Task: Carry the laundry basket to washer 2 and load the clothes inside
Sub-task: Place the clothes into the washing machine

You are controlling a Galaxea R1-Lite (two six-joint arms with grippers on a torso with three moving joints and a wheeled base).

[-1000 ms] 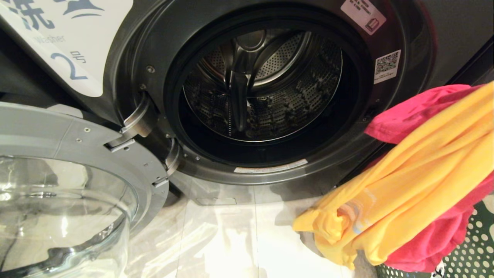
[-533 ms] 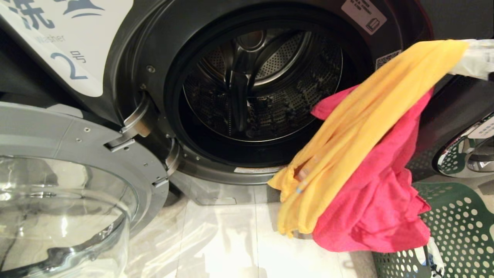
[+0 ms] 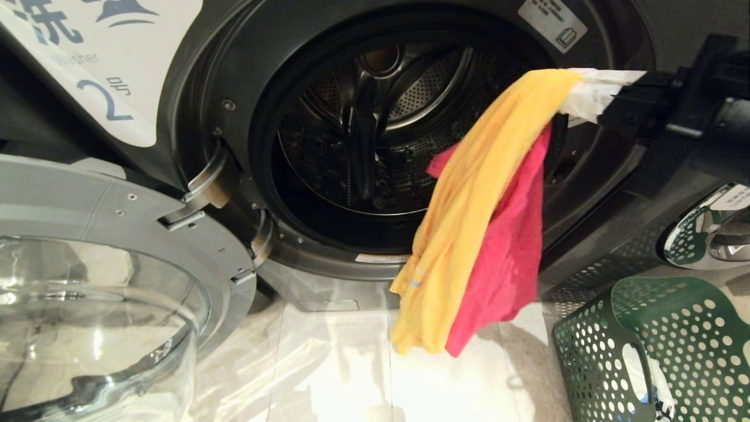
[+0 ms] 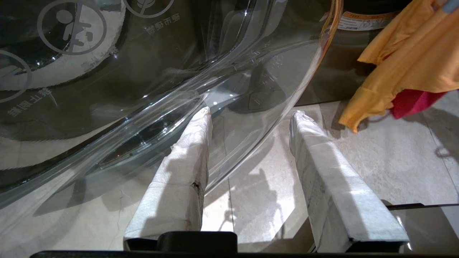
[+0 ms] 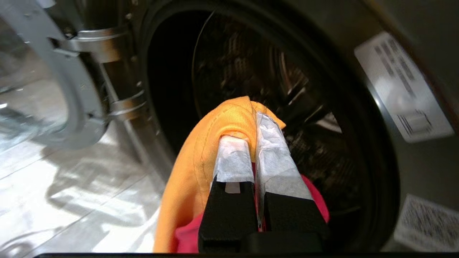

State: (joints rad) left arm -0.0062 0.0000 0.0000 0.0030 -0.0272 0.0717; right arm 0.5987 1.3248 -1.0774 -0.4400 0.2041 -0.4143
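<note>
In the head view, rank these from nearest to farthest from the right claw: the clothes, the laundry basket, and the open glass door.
1. The clothes: clamped in the right claw, hanging before washer 2's opening.
2. The laundry basket: on the floor, below the claw.
3. The open glass door: far across, on the robot's left.

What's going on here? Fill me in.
The right gripper is shut on the clothes, a yellow-orange garment and a red-pink one, holding them up so that they hang in front of the open drum of washer 2. They are not inside yet; their lower ends dangle near the floor. The washer's glass door stands swung open on the left. The laundry basket sits on the floor to the right. The left gripper is open and idle beside the door glass.
</note>
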